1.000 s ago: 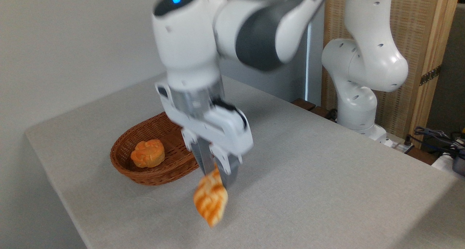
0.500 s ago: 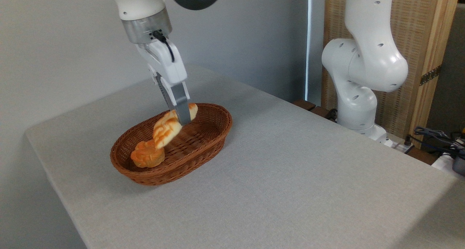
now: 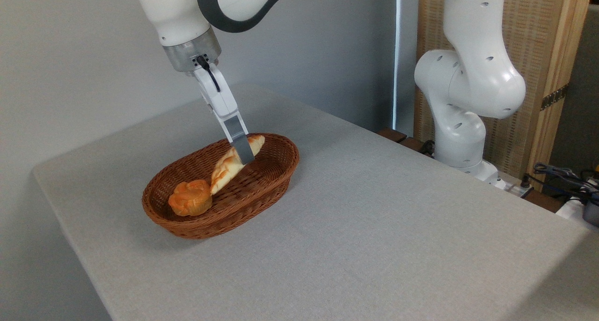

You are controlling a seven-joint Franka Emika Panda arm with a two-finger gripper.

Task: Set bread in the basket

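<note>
The bread (image 3: 224,168), a long golden and cream braided loaf, slants inside the brown wicker basket (image 3: 284,170). Its low end is by the small round orange bun (image 3: 189,198), and its high end is near the basket's far rim. My gripper (image 3: 243,155) reaches down from the upper left and is opening around the bread's upper half, with one grey finger (image 3: 238,143) across the front of the loaf. The second finger is hidden behind it. I cannot tell whether the loaf's low end rests on the basket floor.
A second white arm (image 3: 461,124) stands beyond the table's far right edge, before a wooden screen (image 3: 543,54). Cables (image 3: 561,176) lie at the far right. The table's left corner (image 3: 40,171) is close to the basket, and grey tabletop (image 3: 374,227) stretches to the right.
The gripper carried the bread from above the table in front of the basket, up and back over it. It then lowered and turned the loaf to slant along the inside of the basket.
</note>
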